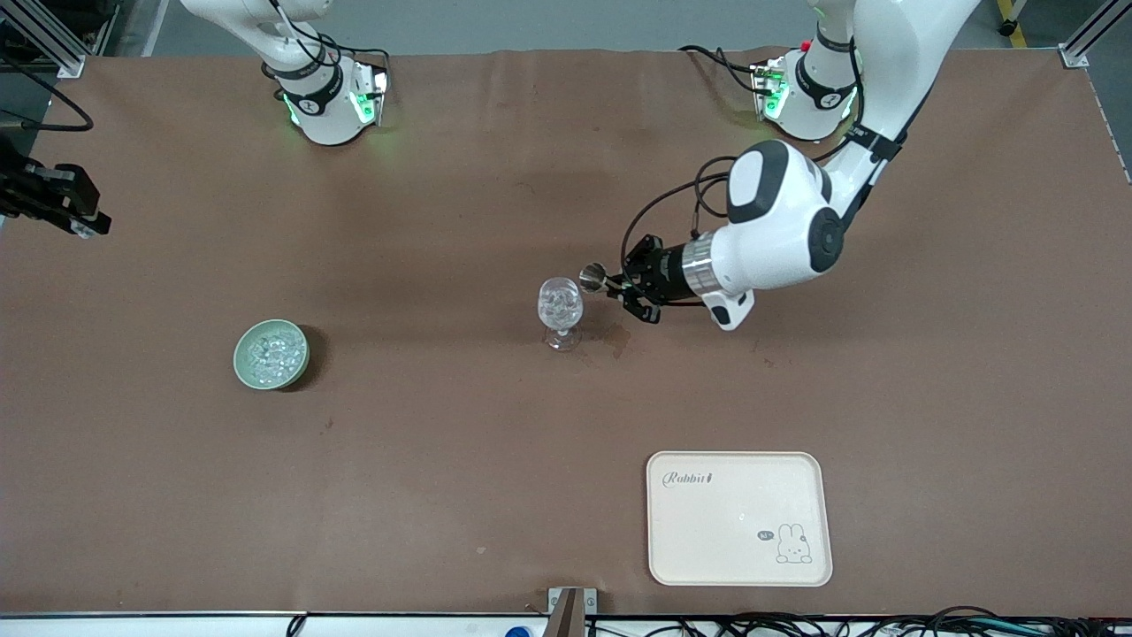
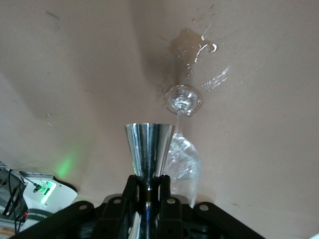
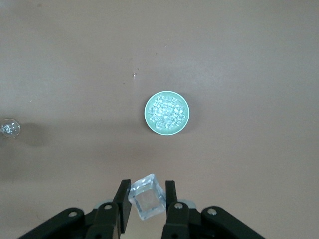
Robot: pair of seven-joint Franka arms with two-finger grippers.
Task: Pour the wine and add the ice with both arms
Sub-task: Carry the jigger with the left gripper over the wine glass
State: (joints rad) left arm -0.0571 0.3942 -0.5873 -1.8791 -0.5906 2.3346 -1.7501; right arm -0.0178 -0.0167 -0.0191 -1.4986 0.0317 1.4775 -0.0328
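Left gripper (image 1: 612, 285): jaws clamped on jigger (image 1: 592, 276), tipped at glass (image 1: 560, 305) from its 3 o'clock. I'd hold the lip inside the rim; table (image 1: 442, 442) shows a wet patch (image 1: 617, 337) at 4 o'clock. Right gripper (image 3: 147, 189): jaws pinching ice cube (image 3: 147, 201) high over bowl (image 3: 147, 112), 9 o'clock of glass. I'd release it low, once the jigger is clear.

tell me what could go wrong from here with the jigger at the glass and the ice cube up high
The left gripper holds the metal jigger tipped at the wine glass rim; a nudge could topple the slim-stemmed glass, and wet splashes already mark the table by its foot.

The right gripper pinches one ice cube high over the table near the green ice bowl; the slick cube might slip out and drop before reaching the glass.
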